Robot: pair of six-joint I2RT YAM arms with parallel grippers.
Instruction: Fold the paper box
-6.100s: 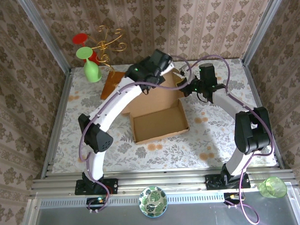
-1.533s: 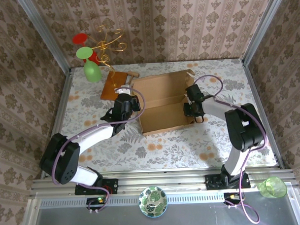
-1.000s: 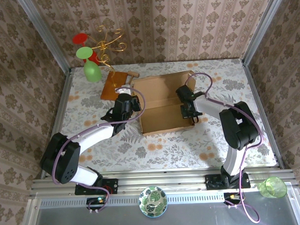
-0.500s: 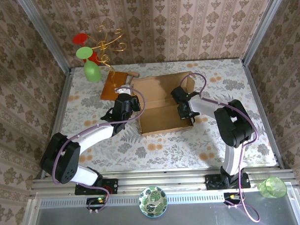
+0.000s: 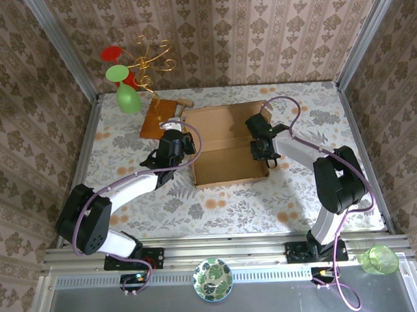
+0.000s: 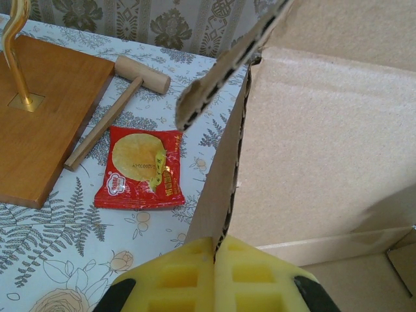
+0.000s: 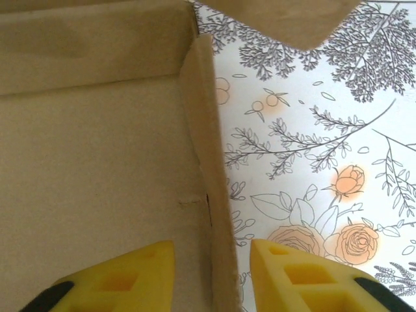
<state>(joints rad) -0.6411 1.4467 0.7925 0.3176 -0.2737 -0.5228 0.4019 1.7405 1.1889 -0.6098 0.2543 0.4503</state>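
The paper box (image 5: pixel 225 143) is a brown corrugated mailer standing open in the middle of the table, its walls raised and its lid panel leaning back. My left gripper (image 5: pixel 183 147) is at its left wall, and in the left wrist view the yellow pads (image 6: pixel 179 283) are shut on the edge of that wall (image 6: pixel 224 188). My right gripper (image 5: pixel 262 148) is at the right wall. It is open, its yellow fingers (image 7: pixel 296 283) straddling the upright right wall (image 7: pixel 209 175) of the paper box without touching it.
An orange-brown wooden board (image 5: pixel 157 117) with a gold wire stand (image 5: pixel 149 62), a wooden mallet (image 6: pixel 117 107) and a red snack packet (image 6: pixel 142 168) lie left of the box. Green and red glasses (image 5: pixel 126 97) hang at the back left. A patterned bowl (image 5: pixel 212 279) and green cup (image 5: pixel 378 259) sit on the near rail.
The right gripper slid along the box's right wall, inward then back out slightly to the right. The left gripper has closed on the left wall.
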